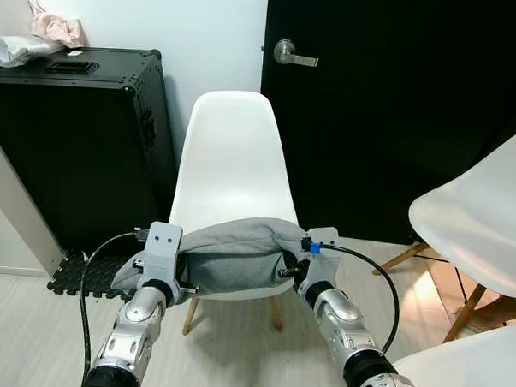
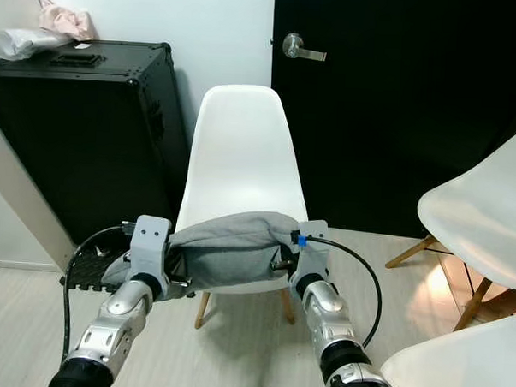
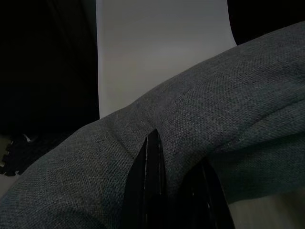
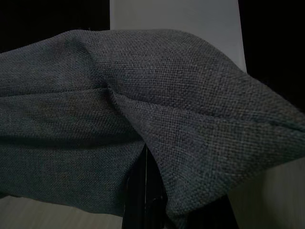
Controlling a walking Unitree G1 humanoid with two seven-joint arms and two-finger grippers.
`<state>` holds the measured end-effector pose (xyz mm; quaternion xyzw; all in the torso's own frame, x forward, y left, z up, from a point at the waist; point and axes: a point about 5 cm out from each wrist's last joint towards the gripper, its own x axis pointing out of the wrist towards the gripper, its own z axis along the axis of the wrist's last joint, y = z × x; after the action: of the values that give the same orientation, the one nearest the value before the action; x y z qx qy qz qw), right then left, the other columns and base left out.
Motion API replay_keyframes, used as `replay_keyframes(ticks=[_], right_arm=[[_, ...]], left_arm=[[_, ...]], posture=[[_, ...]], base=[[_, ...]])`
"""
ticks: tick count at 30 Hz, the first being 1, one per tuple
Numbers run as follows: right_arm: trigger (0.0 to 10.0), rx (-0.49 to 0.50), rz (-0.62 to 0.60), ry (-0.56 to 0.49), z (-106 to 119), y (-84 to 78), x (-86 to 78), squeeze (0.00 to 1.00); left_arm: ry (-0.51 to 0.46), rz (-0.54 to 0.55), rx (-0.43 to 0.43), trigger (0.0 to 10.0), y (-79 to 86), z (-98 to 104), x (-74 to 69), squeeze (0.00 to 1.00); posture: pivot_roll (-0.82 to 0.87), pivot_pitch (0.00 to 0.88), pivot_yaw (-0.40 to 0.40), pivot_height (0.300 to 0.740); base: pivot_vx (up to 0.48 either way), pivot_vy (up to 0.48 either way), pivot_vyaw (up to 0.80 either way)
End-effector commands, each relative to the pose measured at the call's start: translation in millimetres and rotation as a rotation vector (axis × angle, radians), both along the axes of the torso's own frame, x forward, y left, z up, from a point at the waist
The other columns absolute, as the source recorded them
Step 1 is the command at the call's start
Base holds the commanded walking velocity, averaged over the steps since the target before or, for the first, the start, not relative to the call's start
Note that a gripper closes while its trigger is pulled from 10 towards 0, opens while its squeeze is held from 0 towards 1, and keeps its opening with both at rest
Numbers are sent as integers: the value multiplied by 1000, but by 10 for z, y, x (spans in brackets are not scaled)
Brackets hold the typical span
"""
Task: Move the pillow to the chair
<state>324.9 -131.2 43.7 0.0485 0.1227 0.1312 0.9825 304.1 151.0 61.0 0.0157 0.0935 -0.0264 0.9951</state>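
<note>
Left claw [image 1: 183, 272] and right claw [image 1: 291, 265] each clenched on the grey pillow [image 1: 234, 252], over the white chair [image 1: 231, 158] seat

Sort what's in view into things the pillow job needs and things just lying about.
Job: grey pillow, held at its ends by left gripper and right gripper; white chair straight ahead.
Lying about: black case, pink cloth, black door, second white chair.

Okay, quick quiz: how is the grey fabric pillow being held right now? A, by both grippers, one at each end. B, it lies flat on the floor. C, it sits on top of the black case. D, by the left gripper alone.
A: the left gripper and right gripper each pinch one end of the grey fabric pillow, carrying it in front of the white plastic chair.
</note>
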Motion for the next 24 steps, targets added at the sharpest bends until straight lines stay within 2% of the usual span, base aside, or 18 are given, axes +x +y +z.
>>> replay_keyframes(ticks=[1, 24], right_arm=[[10000, -1, -51, 15, -26, -87, -6, 0], [10000, 3, -54, 19, -61, -75, -42, 0]], left_arm=[[-48, 59, 2, 10000, 102, 93, 44, 0], [-43, 43, 11, 10000, 95, 76, 31, 0]], posture=[[70, 29, 4, 740], [72, 18, 13, 740]], base=[[0, 0, 0], [0, 0, 0]])
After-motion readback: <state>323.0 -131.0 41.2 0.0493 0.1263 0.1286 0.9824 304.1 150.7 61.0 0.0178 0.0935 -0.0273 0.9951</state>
